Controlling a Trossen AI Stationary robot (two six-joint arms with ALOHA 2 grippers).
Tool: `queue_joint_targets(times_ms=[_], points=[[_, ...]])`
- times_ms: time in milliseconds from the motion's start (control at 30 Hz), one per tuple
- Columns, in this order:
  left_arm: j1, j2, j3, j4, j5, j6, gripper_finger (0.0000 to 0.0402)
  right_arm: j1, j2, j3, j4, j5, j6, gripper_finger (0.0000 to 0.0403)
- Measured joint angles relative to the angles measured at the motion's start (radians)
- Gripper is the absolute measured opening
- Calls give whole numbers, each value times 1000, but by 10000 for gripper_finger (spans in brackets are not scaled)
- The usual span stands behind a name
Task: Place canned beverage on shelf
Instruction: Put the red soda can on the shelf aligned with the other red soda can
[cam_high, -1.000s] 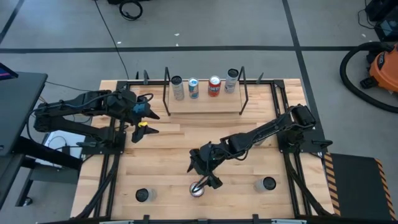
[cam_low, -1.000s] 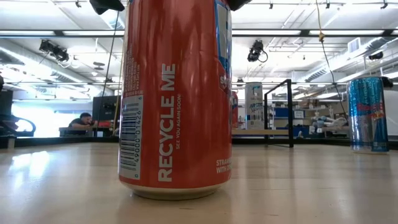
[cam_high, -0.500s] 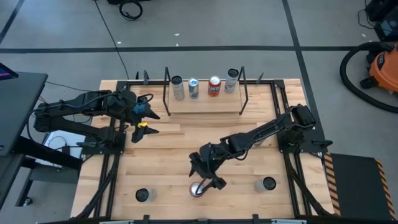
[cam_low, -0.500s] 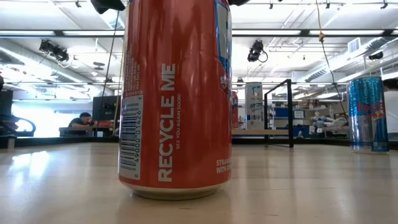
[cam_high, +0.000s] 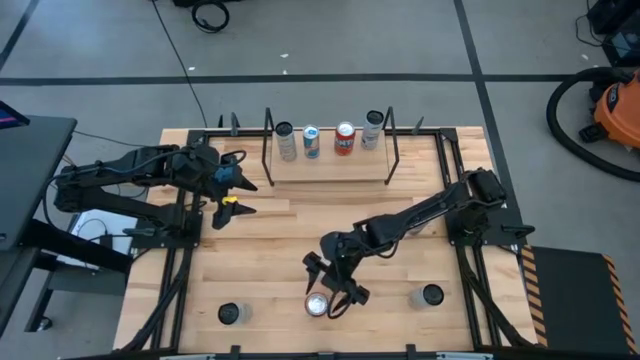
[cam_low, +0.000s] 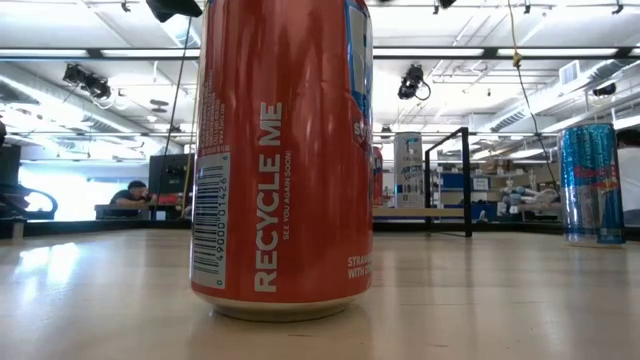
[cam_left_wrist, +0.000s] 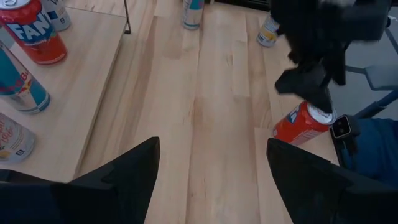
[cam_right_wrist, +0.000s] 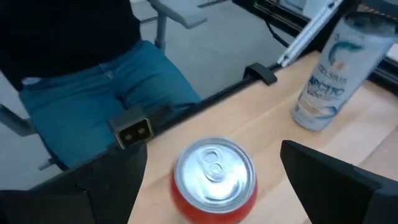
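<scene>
Here the right tool (cam_high: 332, 288) hangs over the red can (cam_high: 317, 305) at the near edge of the counter (cam_high: 270, 240), its two fingers spread wide on either side of the can's top and touching nothing. In the right wrist view the silver lid (cam_right_wrist: 214, 167) shows between the dark fingers (cam_right_wrist: 323, 180) with clear space on both sides. The can stands upright on the wood, well apart from the shelf (cam_high: 330, 165) at the far side of the counter.

The left tool (cam_high: 232, 190) waits near the shelf's left upright, fingers parted and empty; its wrist view looks across the counter past its own spread fingers (cam_left_wrist: 124, 177) to the red can (cam_left_wrist: 303, 123) with the right arm above it.

Four cans (cam_high: 329, 140) stand in a row on the shelf board. A dark-topped can (cam_high: 231, 314) stands near the counter's front left, and another (cam_high: 431, 296) near its front right; a pale can (cam_right_wrist: 333, 81) shows beside the red one in the right wrist view.

In the low view the red can (cam_low: 283, 160) fills the middle, its top cut off by the picture's edge, so the tool above it is barely seen. A blue can (cam_low: 592, 184) stands at the right there. A person's blue trouser leg (cam_right_wrist: 93, 106) sits just beyond the counter's edge.
</scene>
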Motion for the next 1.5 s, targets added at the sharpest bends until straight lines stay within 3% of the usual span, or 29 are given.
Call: queue_joint_targets(times_ms=[200,567,800,933,1167,1500], points=[[0,0,0,3,0,-2,298,0,77,-2,23,45,0,379],[0,0,0,7,-4,6,298,-3,93,-2,35,-20,3,379],[0,0,0,16,-5,6,298,3,109,-2,68,22,11,378],[0,0,0,18,-5,7,298,3,110,-2,59,26,18,362],[0,0,0,18,-5,7,298,5,110,-2,68,53,67,295],[0,0,0,18,-5,7,298,5,104,-2,81,97,124,292]])
